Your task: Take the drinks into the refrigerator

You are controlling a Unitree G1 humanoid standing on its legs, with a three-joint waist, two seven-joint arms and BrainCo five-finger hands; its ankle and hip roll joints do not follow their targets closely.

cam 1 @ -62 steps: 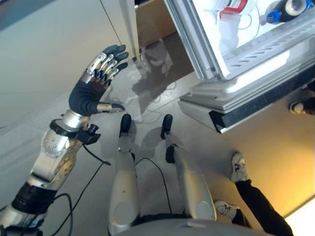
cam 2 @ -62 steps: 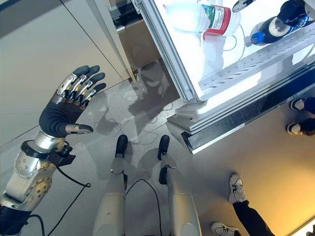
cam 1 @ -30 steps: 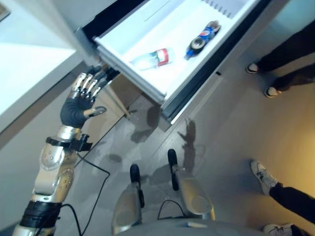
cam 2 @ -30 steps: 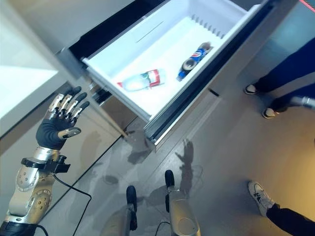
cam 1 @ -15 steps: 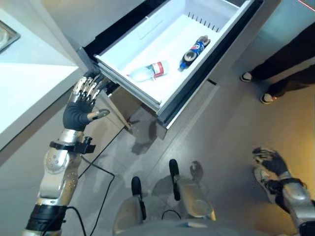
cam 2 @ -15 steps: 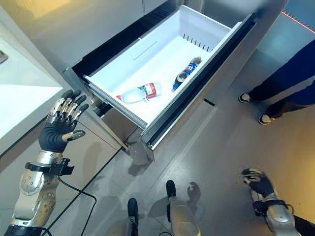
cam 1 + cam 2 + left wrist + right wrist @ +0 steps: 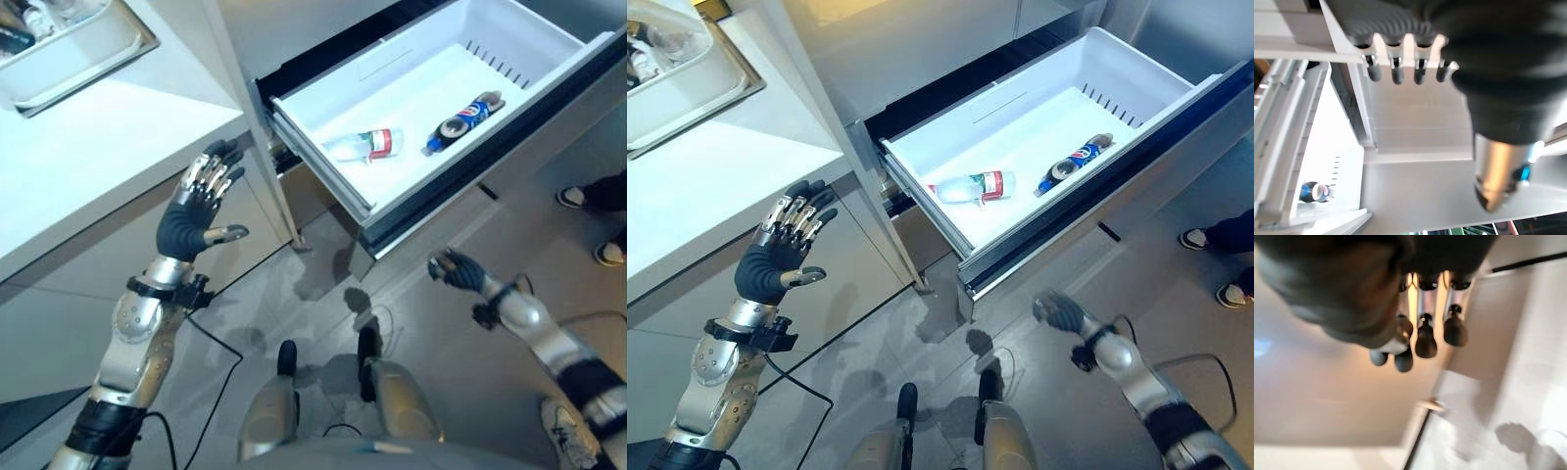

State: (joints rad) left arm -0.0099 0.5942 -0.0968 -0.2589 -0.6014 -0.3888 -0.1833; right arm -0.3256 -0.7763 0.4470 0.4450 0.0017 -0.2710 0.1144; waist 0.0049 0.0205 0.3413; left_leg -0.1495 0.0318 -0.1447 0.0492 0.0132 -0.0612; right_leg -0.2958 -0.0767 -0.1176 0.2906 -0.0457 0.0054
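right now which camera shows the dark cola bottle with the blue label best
The right eye view: the dark cola bottle with the blue label lies whole on its side in the open white refrigerator drawer. The left eye view shows it whole too, near the edge. The left wrist view catches one end.

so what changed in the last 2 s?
The right hand has come up into view below the open drawer, holding nothing. The left hand stayed raised and open. The clear bottle and dark bottle lie unmoved; the camera itself shifted.
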